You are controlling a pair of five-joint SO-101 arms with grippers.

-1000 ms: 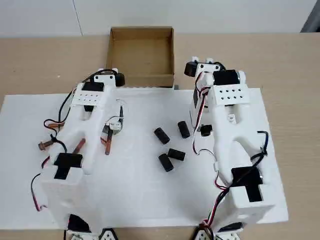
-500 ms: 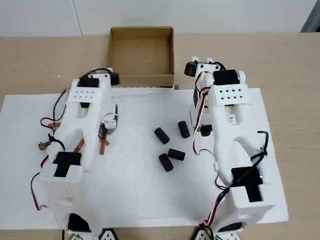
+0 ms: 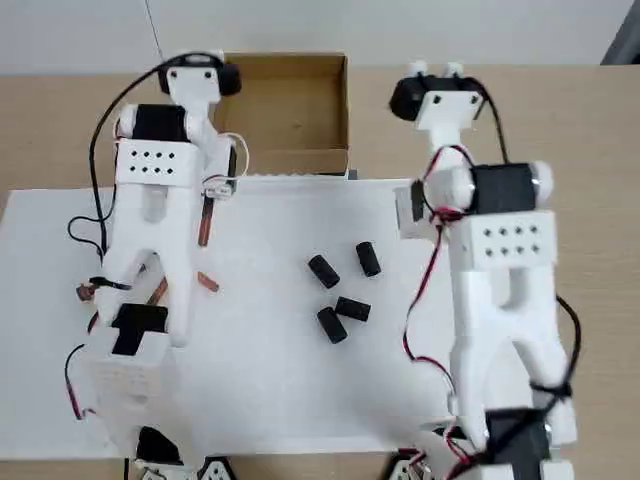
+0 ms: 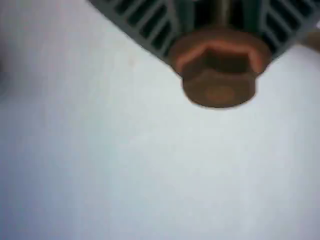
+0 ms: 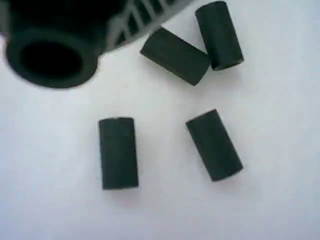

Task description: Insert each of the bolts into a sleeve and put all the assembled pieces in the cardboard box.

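Left gripper [image 3: 206, 203] is clamped on a rusty bolt [image 4: 218, 75] near the cardboard box [image 3: 285, 158] — right gripper [image 3: 414, 205] holds a black sleeve [image 5: 50, 57], four loose sleeves [image 3: 352, 309] on the white mat [image 3: 270, 390] between the arms.

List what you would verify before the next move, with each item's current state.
1. Left gripper shut on a bolt: ok.
2. Right gripper shut on a sleeve: ok.
3. Bolt tip lined up with the sleeve's bore: not ok; the two arms are far apart across the white sheet.
4. Cardboard box open at the top, no arm over its middle: ok.
5. Four loose sleeves and loose bolts out from under both held parts: ok.
6. Firmness of each grip: cannot tell.
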